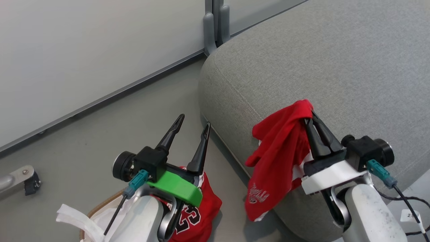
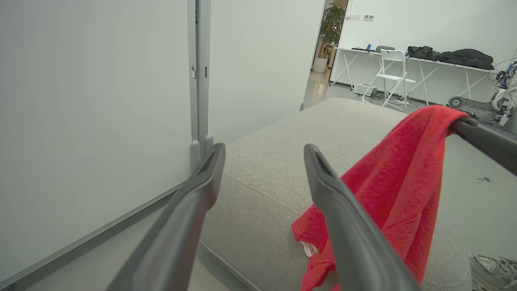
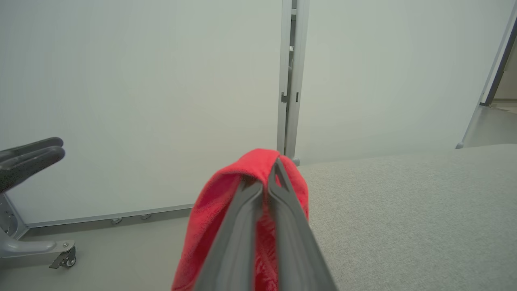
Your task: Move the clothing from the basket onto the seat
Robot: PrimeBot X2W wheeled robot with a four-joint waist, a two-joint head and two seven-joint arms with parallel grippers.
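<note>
Pale wall panel (image 1: 84,50) and grey floor (image 1: 84,141) close off the corner where the seat (image 1: 336,60) stands. At that seat's near rounded edge hangs a red garment (image 1: 278,148), pinched at its top fold by the right gripper (image 1: 310,117), whose two dark fingers are pressed together on the cloth. From that pinch the fabric falls in loose folds across the front edge of the cushion and down its face, with a white print near the lowest part. Whether it rests on the upholstery or merely hangs before it cannot be told. To the left, the left gripper (image 1: 195,120) is held up with its fingers spread and nothing between them, above the basket (image 1: 100,205) at the bottom of the head view. In that basket lies the jersey (image 1: 201,208), red with a black-and-white number, beside the white liner (image 1: 72,215). The step in hand looks like the carry of the first garment to the seat, with the jersey not yet lifted, so about half the task remains. The next move calls for taking the pinch farther in over the flat top of the cushion before the fingers part, since cloth let go at the edge would likely slide to the floor. The free gripper can then go down for the jersey.
</note>
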